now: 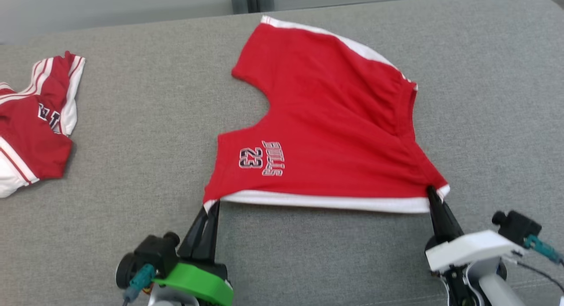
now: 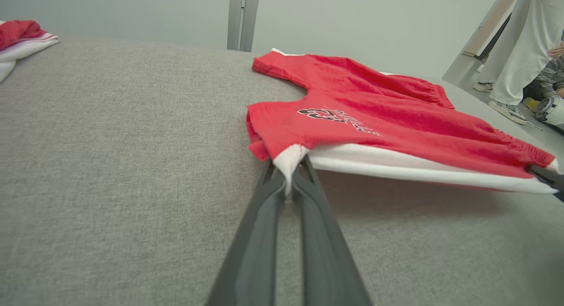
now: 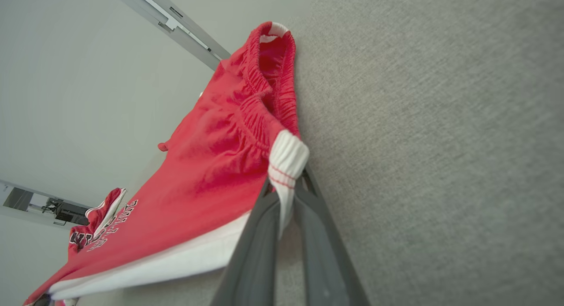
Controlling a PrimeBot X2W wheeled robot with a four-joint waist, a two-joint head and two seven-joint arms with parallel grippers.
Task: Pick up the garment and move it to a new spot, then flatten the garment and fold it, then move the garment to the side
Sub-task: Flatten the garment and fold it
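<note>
Nearest you, your left gripper (image 1: 210,205) is clamped tight on the near left corner of the garment (image 1: 326,121), with white cloth pinched between its two dark fingers. Your right gripper (image 1: 431,192) is closed just as tight on the near right corner, at the end of the elastic waist, where a fold of white ribbed cloth is squeezed between its fingers. Between the two, the white band (image 1: 326,201) along the near edge runs almost straight and is lifted a little off the grey surface (image 1: 132,173), with a shadow under it. The garment, a pair of red shorts, sits mid-surface and slopes from that raised edge down onto the cloth farther out. Its "23" print (image 1: 260,158) is on the leg nearer your left. At the far left lies a second garment (image 1: 35,121), red and white, crumpled and well apart. Beyond the surface on the right, a person's legs (image 2: 515,54) stand on the floor.
</note>
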